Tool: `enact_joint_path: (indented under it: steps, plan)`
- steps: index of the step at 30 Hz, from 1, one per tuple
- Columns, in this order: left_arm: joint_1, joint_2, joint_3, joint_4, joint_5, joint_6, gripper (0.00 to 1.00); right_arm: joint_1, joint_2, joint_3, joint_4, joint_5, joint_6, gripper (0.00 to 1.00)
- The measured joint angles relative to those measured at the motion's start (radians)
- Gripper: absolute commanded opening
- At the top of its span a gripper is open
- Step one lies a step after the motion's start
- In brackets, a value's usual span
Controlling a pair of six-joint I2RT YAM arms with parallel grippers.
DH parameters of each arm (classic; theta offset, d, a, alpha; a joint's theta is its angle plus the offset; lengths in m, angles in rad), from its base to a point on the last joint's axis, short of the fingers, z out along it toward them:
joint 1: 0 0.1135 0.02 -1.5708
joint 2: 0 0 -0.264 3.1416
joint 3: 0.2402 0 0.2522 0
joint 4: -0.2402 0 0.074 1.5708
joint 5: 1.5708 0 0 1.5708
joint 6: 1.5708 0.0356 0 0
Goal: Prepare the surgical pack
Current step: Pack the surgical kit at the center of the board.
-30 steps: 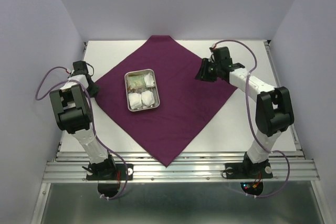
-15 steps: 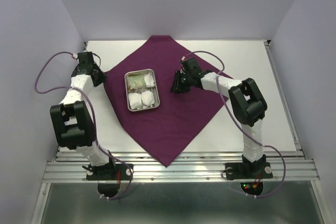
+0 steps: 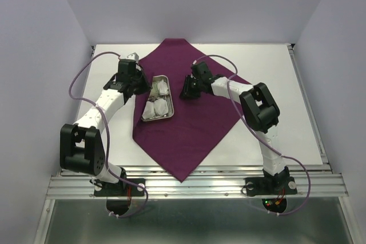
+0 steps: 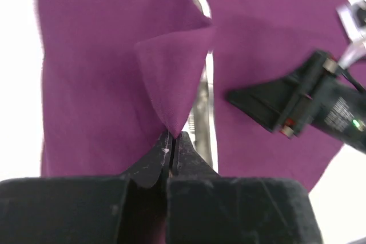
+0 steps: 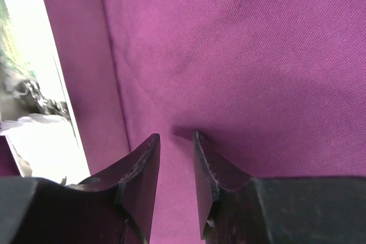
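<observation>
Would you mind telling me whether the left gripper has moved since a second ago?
Yes. The left gripper has travelled rightward from the table's left edge to the steel tray, dragging the cloth's corner over it.

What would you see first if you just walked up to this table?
The big deep-purple cloth lies spread like a diamond across the white table. Next, the left gripper pinches the cloth's left corner up over the small steel tray of white gauze. The right gripper is open on the cloth beside the tray.
</observation>
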Motion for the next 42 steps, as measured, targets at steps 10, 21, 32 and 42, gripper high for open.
enact_joint_path:
  steps: [10, 21, 32, 42]
  plan:
    - [-0.173, 0.116, 0.037, 0.052, 0.013, -0.031, 0.0, -0.001, 0.001, -0.041, 0.077, 0.006, 0.043, 0.36]
    - [-0.222, 0.188, 0.086, 0.061, -0.006, -0.059, 0.0, -0.001, 0.001, -0.055, 0.111, 0.002, 0.062, 0.39]
    - [-0.253, 0.266, 0.106, 0.078, 0.006, -0.071, 0.03, -0.001, 0.001, -0.055, 0.113, 0.0, 0.063, 0.43]
    - [-0.259, 0.266, 0.111, 0.044, 0.021, -0.051, 0.52, -0.021, -0.065, -0.134, 0.104, 0.033, 0.038, 0.47]
